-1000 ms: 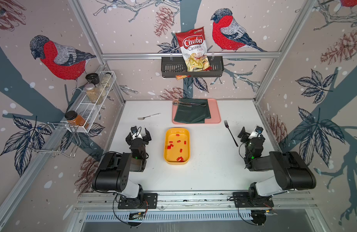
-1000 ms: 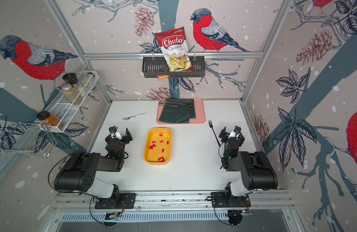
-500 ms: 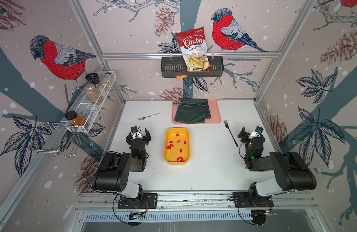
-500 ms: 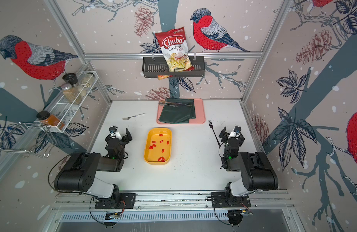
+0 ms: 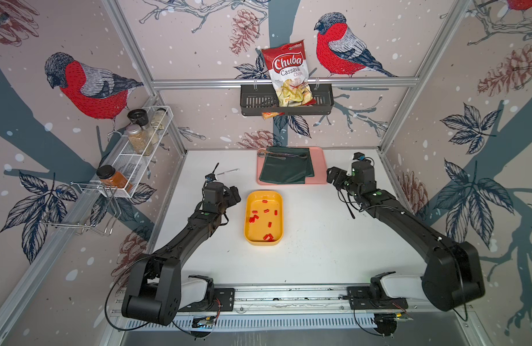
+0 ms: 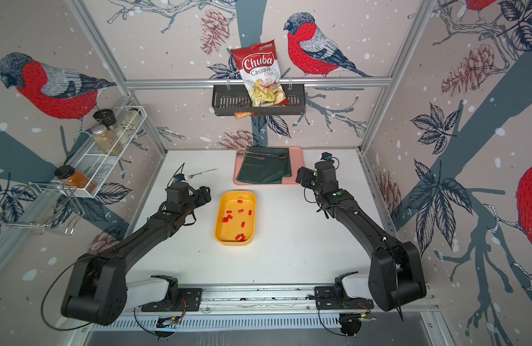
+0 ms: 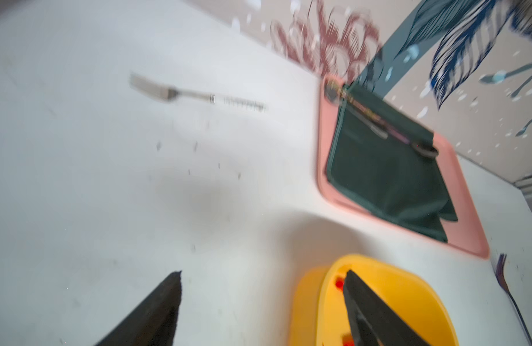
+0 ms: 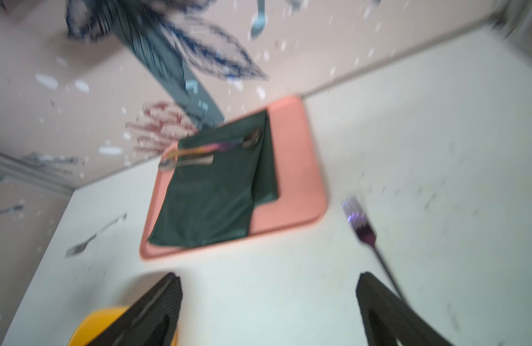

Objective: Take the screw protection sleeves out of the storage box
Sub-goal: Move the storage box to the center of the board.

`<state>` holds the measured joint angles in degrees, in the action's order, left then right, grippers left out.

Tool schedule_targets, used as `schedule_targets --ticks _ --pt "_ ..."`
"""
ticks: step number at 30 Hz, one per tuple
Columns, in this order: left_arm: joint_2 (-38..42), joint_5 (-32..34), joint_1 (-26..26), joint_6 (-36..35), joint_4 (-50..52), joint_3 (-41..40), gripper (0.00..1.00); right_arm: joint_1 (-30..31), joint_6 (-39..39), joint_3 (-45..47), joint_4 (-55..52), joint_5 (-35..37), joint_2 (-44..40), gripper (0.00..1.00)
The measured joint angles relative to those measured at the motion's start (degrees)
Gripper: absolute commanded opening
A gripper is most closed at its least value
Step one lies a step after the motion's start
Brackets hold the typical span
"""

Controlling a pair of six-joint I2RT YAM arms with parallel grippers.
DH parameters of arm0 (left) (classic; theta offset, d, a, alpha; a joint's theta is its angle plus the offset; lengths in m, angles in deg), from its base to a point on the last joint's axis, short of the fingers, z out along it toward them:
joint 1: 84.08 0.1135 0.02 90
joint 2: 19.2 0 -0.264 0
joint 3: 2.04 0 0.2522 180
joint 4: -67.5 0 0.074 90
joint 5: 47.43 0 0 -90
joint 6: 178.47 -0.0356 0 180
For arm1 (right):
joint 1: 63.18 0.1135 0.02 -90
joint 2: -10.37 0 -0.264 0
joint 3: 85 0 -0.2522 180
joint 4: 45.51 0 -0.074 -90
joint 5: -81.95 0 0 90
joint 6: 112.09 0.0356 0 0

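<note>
Presently the left end effector [image 7: 261, 273] stands wide open and empty. One finger [image 7: 363, 308] shows across a corner of the storage box [image 5: 263, 242] in the left wrist view, and in both top views this end effector sits just beside the box's far left corner. The right end effector [image 8: 269, 275] is likewise spread apart with nothing between, well apart from the box, near the pink tray [image 5: 318, 167] and a dark fork [image 8: 363, 230]. The screw protection sleeves [image 5: 253, 218] lie scattered inside the box, mid-tabletop [image 5: 318, 245].
</note>
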<state>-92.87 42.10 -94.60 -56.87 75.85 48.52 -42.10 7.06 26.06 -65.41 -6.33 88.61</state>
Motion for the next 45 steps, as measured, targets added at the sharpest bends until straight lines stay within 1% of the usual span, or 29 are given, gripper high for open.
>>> schedule_targets --ticks 2,4,7,8,10,12,16,22,26,31,37,40,43,45 --pt "-1.03 -2.80 -0.55 2.19 0.74 0.11 0.77 2.62 1.44 -1.33 -3.87 -2.29 1.77 0.91" --pt "-1.73 -4.85 -2.19 4.61 0.55 0.17 0.75 5.44 2.69 -2.95 -6.38 -4.50 4.02 0.87" --pt "-4.02 -6.88 -7.30 5.92 0.46 1.18 0.72 6.69 4.28 -3.63 -8.85 -6.80 6.88 0.81" --pt "-4.81 -7.32 -8.90 6.43 0.20 1.18 0.73 6.78 4.98 -3.63 -9.70 -7.30 7.65 0.81" --pt "-5.62 -6.78 -11.37 8.37 0.11 0.39 0.73 7.10 5.75 -3.63 -11.37 -8.07 8.33 0.80" --pt "-6.05 -4.83 -13.88 10.62 0.50 -0.22 0.73 7.58 6.86 -3.61 -12.00 -8.98 8.22 0.80" --pt "-6.69 -2.73 -18.58 14.03 0.46 -0.68 0.73 8.61 7.17 -3.82 -12.81 -9.84 8.15 0.81" --pt "-6.97 0.68 -24.17 20.00 0.44 -0.90 0.74 12.37 6.97 -5.81 -16.98 -9.94 9.81 0.80" --pt "-7.91 2.47 -27.71 22.49 0.33 -0.13 0.75 14.95 6.99 -5.88 -19.78 -9.51 10.03 0.79" --pt "-10.56 4.20 -29.68 23.02 0.04 1.42 0.75 17.97 7.21 -7.39 -23.17 -7.98 10.82 0.75" --pt "-11.93 5.51 -30.56 22.38 0.04 3.30 0.77 21.92 8.50 -12.31 -27.45 -6.14 13.05 0.72" --pt "-11.02 6.62 -30.58 22.38 0.15 3.32 0.79 23.85 9.09 -14.47 -28.46 -5.99 14.86 0.69" --pt "-9.09 7.63 -30.58 22.14 0.66 3.52 0.80 24.46 9.97 -16.57 -29.33 -5.92 17.75 0.67" --pt "-7.32 8.57 -30.58 21.92 2.25 3.63 0.81 24.87 9.99 -18.75 -30.29 -4.92 20.33 0.64"
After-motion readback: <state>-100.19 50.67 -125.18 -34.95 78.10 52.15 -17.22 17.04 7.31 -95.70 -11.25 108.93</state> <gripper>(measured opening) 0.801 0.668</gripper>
